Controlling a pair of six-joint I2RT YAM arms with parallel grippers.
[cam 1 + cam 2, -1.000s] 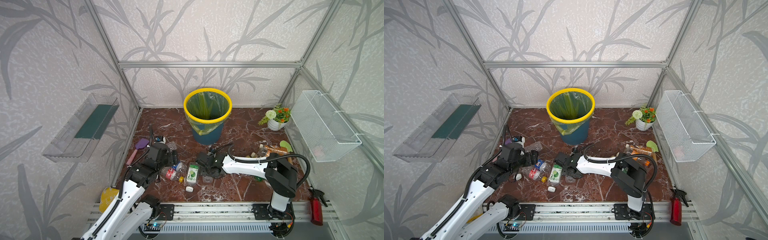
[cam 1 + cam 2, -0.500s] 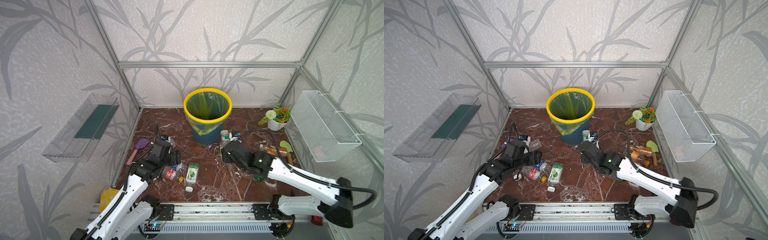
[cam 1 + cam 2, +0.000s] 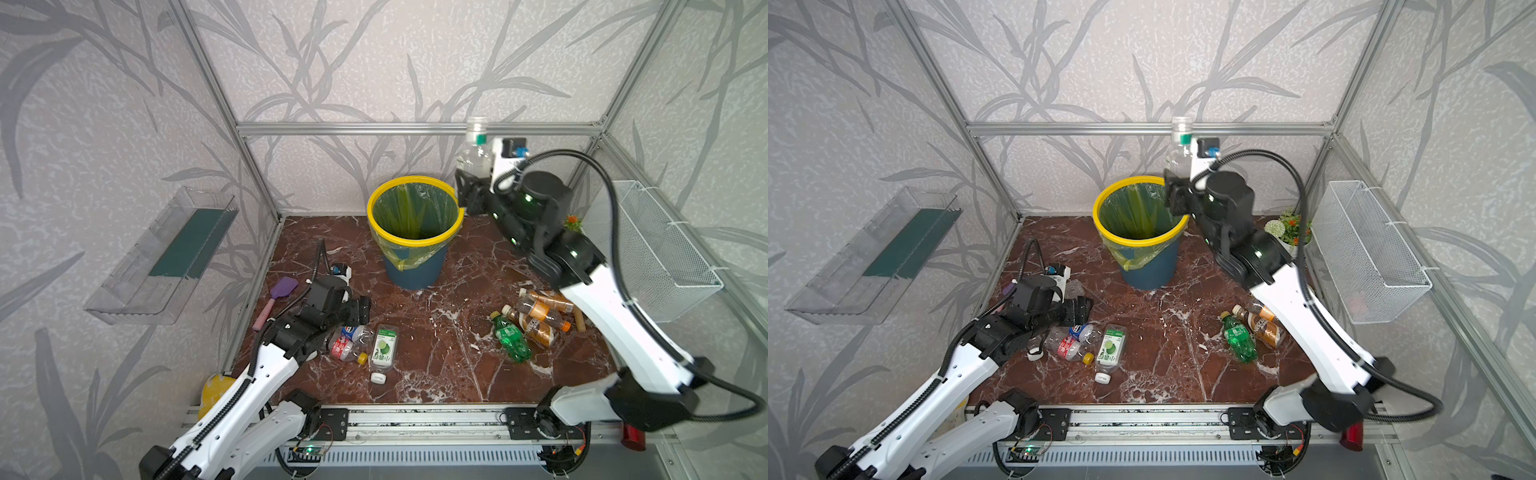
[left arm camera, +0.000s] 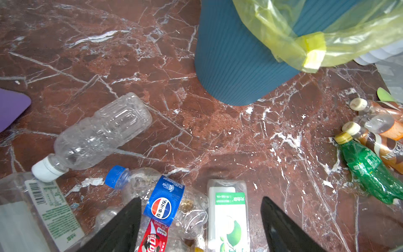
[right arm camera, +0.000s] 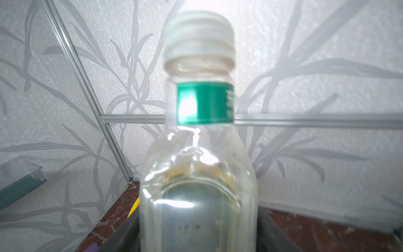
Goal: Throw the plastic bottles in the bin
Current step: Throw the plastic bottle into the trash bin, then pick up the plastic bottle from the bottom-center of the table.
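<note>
My right claw (image 3: 471, 179) grips the upright bottle (image 3: 473, 158) between its jaws; the bin (image 3: 415, 242) opens just left, below.

A bottle (image 3: 473, 156) stands within the right claw (image 3: 467, 183), the bin (image 3: 415, 242) just left of it; other bottles (image 3: 384, 347) lie on the bench (image 3: 436, 332) under the left claw (image 3: 359, 311)

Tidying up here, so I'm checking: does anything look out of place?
A purple spatula lies on the floor beside the left arm; it is no bottle, so it looks out of place. Nothing looks spilled.
</note>
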